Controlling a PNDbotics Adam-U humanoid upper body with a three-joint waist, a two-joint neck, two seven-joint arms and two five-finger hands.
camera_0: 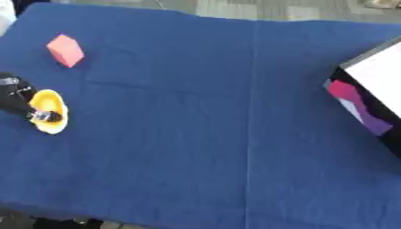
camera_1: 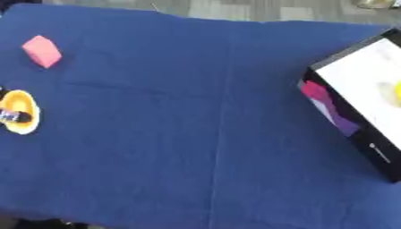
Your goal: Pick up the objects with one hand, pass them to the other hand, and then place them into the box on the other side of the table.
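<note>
The blue cloth (camera_0: 235,134) covering the worktop fills the lower part of both views, bare of objects near the robot. At the left edge the left hand (camera_0: 17,99) reaches in, and its fingertips are curled onto the yellow bowl-like object (camera_0: 49,112), one dark fingertip sitting inside its hollow and pinching the rim (how the thumb sits underneath cannot be made out). Beyond the hand, further from the robot and just to its right, a pink block (camera_0: 66,50) lies untouched on the cloth. Well off to the hand's right, across the whole worktop, stands the box (camera_1: 368,112), black-walled with a white inside; something yellow shows at its far edge in the right eye view. The right hand shows in neither view.

The step in hand looks like the pick-up of the yellow object. To do it well, the pinch should close fully on the rim before lifting, then rise straight so the thin shell does not tip out. It should then travel toward the middle of the worktop, rim presented outward, leaving free edge for the right hand to take.
</note>
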